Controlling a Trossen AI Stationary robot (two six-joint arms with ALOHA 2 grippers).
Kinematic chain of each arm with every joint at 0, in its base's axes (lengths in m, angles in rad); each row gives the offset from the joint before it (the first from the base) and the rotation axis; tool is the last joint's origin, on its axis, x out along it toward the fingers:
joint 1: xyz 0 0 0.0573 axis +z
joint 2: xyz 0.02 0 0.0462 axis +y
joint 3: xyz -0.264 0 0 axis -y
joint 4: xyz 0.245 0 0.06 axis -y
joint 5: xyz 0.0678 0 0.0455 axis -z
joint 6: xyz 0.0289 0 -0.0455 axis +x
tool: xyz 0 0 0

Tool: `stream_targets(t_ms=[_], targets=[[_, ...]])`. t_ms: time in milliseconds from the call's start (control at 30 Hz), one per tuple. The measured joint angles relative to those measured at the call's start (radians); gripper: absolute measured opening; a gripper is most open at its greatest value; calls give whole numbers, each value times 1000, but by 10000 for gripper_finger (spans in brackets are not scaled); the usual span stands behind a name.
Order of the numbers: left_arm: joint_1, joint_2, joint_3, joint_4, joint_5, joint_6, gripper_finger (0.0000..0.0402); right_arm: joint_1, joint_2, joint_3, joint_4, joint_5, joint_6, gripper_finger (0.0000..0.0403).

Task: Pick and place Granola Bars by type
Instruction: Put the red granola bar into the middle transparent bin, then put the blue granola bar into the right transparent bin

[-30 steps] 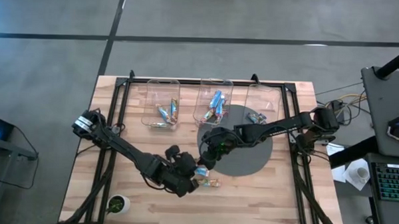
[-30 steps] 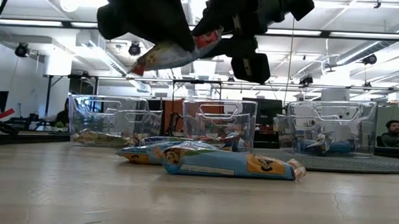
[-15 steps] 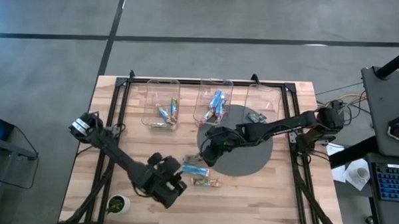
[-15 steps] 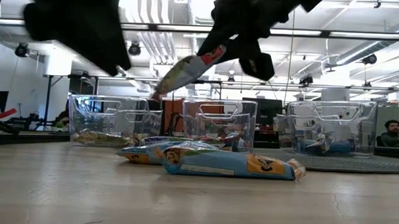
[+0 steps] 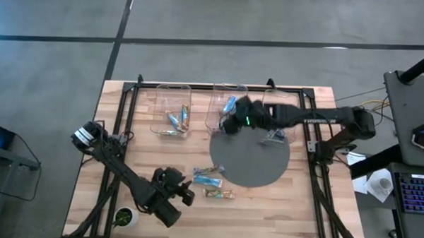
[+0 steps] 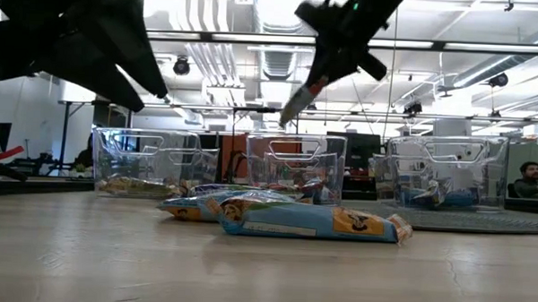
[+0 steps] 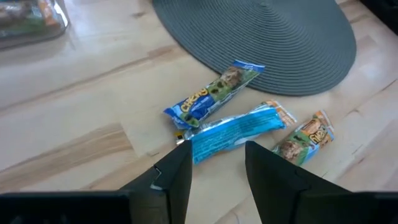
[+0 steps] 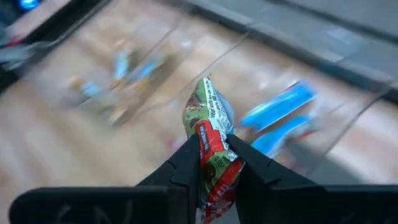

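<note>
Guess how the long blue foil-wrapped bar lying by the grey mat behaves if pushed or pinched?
The long blue foil-wrapped bar lies flat, so it would likely slide, not roll. Its glossy wrapper looks slippery. It is probably light; its crimped ends may flex under the left gripper.

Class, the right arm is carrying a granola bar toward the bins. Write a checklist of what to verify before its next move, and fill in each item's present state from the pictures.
1. Right gripper holds a bar: ok. Its fingers pinch a red-green bar.
2. Gripper is over a bin: ok. The high view shows it above the middle bin.
3. That bin matches the bar's type: cannot tell. Its contents are blurred in the wrist view.
4. Left gripper is out of the way: ok. It hovers open at the near side of the table, apart from the right arm.
5. Bars left to sort: not ok. Three bars lie beside the grey mat.
</note>
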Motion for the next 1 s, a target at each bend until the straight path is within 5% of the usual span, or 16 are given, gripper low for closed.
stream_targets(t_ms=[267, 533, 800, 1000], targets=[[0, 0, 3, 5, -6, 7, 130, -149, 112, 72, -15, 25, -238, 69], [0, 0, 3, 10, -6, -22, 130, -140, 182, 146, -43, -18, -253, 154], [29, 0, 3, 7, 18, 14, 130, -6, 85, 147, -141, -56, -353, 223], [129, 0, 3, 56, 218, 242, 130, 141, -2, 123, -258, -57, -265, 230]])
